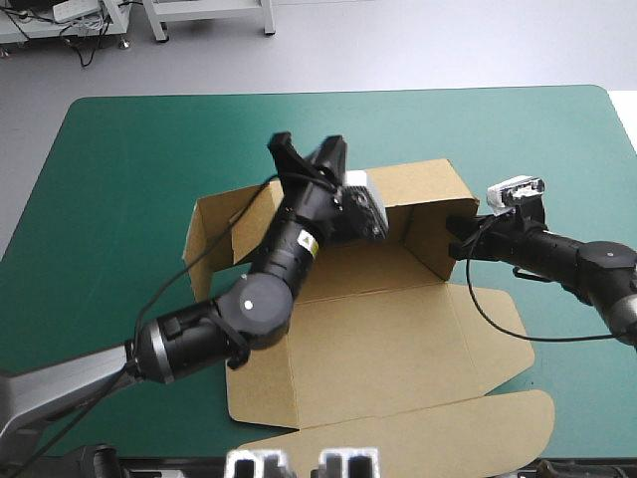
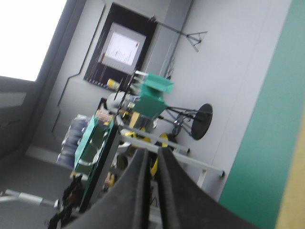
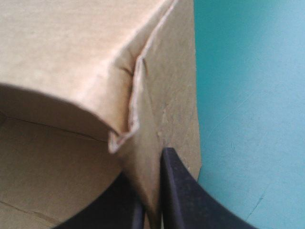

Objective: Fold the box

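Observation:
The brown box [image 1: 378,329] lies in the middle of the teal-green table, its base flat, three walls raised and the lid [image 1: 418,438] flat toward the front edge. My right gripper [image 1: 460,239] is shut on the box's right wall [image 3: 167,95], one black finger inside and one outside, at its front edge. My left arm reaches across the box's left half. Its gripper [image 1: 304,151] is raised above the back wall and points up and away. In the left wrist view its gripper [image 2: 152,151] is shut, holds nothing and faces the room.
The left side wall [image 1: 214,234] stands upright and splayed outward beside my left arm. A rounded side flap [image 1: 503,334] lies flat on the cover under my right arm. Bare teal-green cover [image 1: 139,169] surrounds the box on all sides but the front.

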Tool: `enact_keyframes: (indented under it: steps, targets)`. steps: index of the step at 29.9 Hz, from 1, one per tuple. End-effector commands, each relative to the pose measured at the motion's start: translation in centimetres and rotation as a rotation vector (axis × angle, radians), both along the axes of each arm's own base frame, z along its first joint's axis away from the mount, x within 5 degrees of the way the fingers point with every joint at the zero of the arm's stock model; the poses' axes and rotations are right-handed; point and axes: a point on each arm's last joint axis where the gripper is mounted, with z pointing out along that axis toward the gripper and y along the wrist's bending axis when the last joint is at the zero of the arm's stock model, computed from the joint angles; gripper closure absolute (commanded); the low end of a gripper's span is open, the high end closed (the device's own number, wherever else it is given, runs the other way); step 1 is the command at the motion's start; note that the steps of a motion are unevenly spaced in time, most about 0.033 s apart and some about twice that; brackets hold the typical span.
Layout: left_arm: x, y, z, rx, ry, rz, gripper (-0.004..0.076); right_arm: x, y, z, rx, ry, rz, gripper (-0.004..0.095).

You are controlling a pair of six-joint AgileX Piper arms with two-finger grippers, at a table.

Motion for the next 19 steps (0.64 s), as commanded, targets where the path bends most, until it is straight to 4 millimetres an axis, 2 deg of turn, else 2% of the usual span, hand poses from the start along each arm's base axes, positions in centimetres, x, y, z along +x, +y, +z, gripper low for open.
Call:
enact_keyframes:
  steps: [1, 5, 8, 13, 19]
  targets:
    - [2.2, 4.2, 4.8, -0.135, -0.088, 0.168, 0.0724, 0.1, 0.3, 2.1, 0.037, 0.035, 0.01, 0.0908]
    - [5.7, 8.5, 6.5, -0.328, 0.036, 0.316, 0.0724, 0.6, 0.0, 4.0, 0.023, 0.102, -0.017, 0.0908]
    - [7.6, 11.8, 7.0, -0.416, 0.116, 0.419, 0.0724, 0.9, -0.1, 5.9, 0.021, 0.131, -0.019, 0.0908]
    - [9.6, 16.7, 6.4, -0.47, 0.212, 0.583, 0.0724, 1.3, -0.3, 8.7, -0.008, 0.209, -0.029, 0.0908]
    - [11.0, 22.4, 4.7, -0.605, 0.372, 0.749, 0.0724, 2.4, -0.5, 9.9, -0.034, 0.337, -0.002, 0.0908]
